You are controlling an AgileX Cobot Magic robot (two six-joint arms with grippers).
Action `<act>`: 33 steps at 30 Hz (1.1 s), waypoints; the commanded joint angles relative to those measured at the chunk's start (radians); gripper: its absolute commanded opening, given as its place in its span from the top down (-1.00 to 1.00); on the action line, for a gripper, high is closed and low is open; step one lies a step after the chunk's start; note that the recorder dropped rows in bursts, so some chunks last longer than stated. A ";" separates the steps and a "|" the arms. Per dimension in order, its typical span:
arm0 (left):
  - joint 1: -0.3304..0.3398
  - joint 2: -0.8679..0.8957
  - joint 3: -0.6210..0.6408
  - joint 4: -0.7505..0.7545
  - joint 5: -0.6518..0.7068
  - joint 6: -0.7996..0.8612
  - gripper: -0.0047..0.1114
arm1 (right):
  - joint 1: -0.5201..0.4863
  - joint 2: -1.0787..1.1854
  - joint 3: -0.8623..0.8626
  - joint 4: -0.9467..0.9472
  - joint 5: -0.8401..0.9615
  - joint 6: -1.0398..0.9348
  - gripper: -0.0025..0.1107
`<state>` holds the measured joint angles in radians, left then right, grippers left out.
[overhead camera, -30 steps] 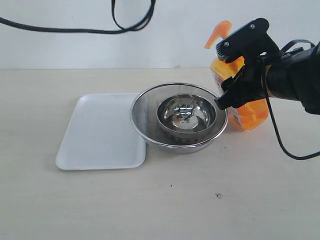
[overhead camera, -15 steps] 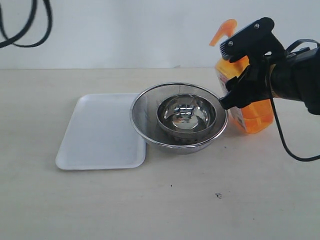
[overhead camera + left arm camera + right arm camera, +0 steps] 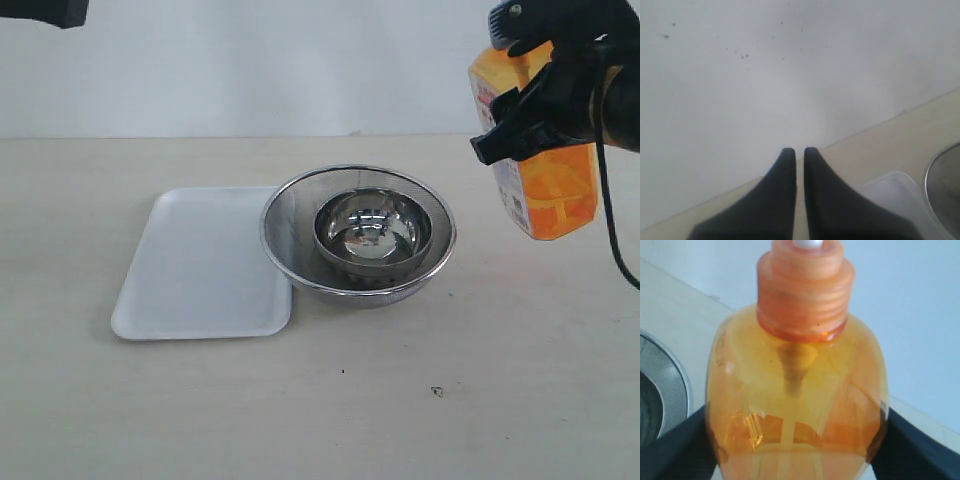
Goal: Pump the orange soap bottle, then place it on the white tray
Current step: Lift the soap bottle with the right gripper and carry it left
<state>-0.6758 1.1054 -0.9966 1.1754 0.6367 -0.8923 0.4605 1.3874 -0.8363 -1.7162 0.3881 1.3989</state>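
I see the right gripper (image 3: 538,112) pinching the orange soap bottle (image 3: 548,175) by its body, one finger (image 3: 675,450) on each flank below the collar. The bottle hangs tilted above the table (image 3: 400,400), right of the mesh bowl (image 3: 285,205) and well apart from the white tray (image 3: 200,265). The left gripper (image 3: 799,152) has its fingers pressed together on nothing.

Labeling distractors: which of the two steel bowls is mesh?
The outer, larger bowl is mesh; the smaller bowl nested inside it is solid, polished steel.
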 commanded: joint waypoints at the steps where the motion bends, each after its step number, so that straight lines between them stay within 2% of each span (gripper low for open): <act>1: -0.004 -0.030 0.035 -0.091 0.025 0.061 0.84 | -0.001 -0.032 -0.049 -0.028 0.023 0.016 0.96; 8: -0.004 -0.036 0.089 -0.092 0.094 0.064 0.84 | -0.001 -0.032 -0.150 -0.028 -0.119 0.052 0.96; 15: -0.004 -0.098 0.124 -0.080 0.106 0.045 0.84 | 0.016 -0.029 -0.260 -0.028 -0.248 0.116 0.96; 23: -0.004 -0.205 0.175 -0.078 0.181 0.027 0.84 | 0.154 0.034 -0.388 -0.028 -0.299 0.181 0.96; 28: -0.004 -0.268 0.213 -0.079 0.283 -0.002 0.84 | 0.257 0.146 -0.514 -0.028 -0.346 0.224 0.96; 33: -0.004 -0.367 0.256 -0.099 0.324 -0.012 0.84 | 0.343 0.276 -0.650 -0.028 -0.351 0.252 0.96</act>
<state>-0.6758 0.7965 -0.7612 1.0931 0.9337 -0.8885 0.7675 1.6185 -1.4070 -1.7323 0.0273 1.6383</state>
